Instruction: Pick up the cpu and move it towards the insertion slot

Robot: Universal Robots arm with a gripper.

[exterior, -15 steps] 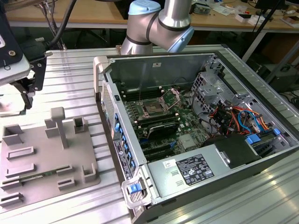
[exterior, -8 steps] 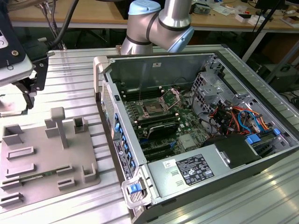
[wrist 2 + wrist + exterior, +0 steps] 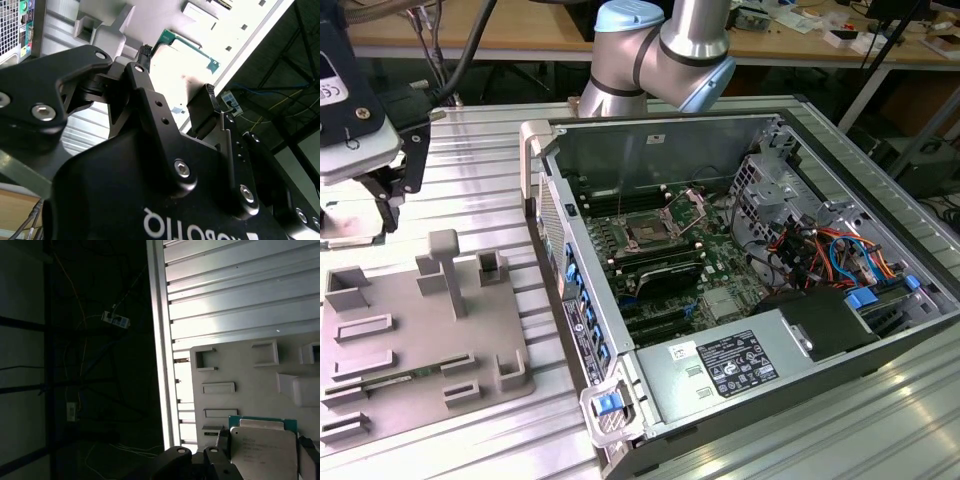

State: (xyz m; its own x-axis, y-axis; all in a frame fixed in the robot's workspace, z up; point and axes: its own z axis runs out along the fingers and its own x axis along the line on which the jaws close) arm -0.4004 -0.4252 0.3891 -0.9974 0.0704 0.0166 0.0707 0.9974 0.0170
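Ribbed metal surface (image 3: 470, 195), the biggest thing here. Runs under the grey tray (image 3: 420, 345) and well past it on the sides that show.

Open computer case (image 3: 650, 150). Stands just beside the tray, on the exterior view's right, with its side panel off and its cables and boards showing.

Robot arm (image 3: 665, 45), silver with pale blue caps. Rises well beyond the tray's far end, toward the exterior view's right, behind the case.

Tray itself: flat, pale grey, lying on the surface. Carries upright blocks (image 3: 445, 265) toward its far end and shallow rectangular pockets (image 3: 218, 388) elsewhere.

Green circuit board (image 3: 720, 265). Lies flat inside the case, well apart from the tray.

End effector (image 3: 177, 70), black, two-fingered. Hangs over the tray's far end, at the exterior view's left, apparently clear of the tray's face. Open about halfway, with the fingers (image 3: 145, 51) pressed against two opposite edges of the cpu (image 3: 262, 450).

Socket (image 3: 648, 232), a dark square in a silvery frame with a wire lever. Sits on the circuit board, well apart from the tray.

Cpu: small flat square, silvery top on a green base. Held between the fingers above the tray, in both wrist views. Covers part of the tray's pale face in the first wrist view, near the tray edge that runs along the rim of the surface.
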